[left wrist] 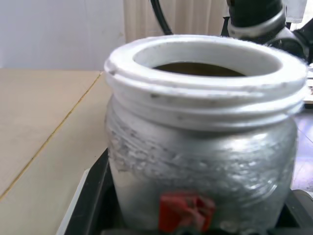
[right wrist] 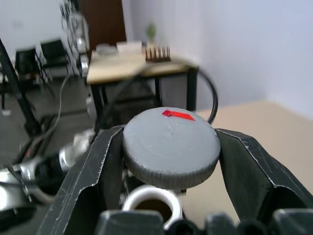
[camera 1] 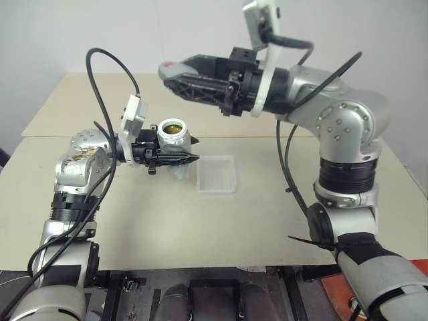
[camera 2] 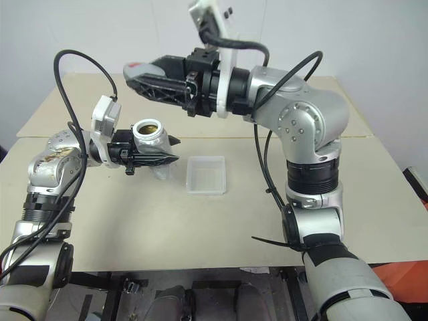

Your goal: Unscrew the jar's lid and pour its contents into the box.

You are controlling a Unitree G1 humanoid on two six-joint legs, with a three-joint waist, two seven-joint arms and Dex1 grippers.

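While the lid (right wrist: 170,147) (gripped) hangs above, the jar (camera 1: 172,136) is held up beside the box (camera 1: 217,174).

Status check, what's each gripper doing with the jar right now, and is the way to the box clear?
Left gripper shut on the jar, upright, mouth open. Right gripper shut on the lid, above the jar. The box sits on the table beside it; nothing between.

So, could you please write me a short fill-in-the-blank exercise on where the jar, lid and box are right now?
1. The right gripper is shut on the ____.
2. The jar, its mouth open, is held upright by the ____ gripper.
3. The box lies on the ____, with nothing in it.
4. The mark on the lid is ____.

Missing words: lid; left; table; red
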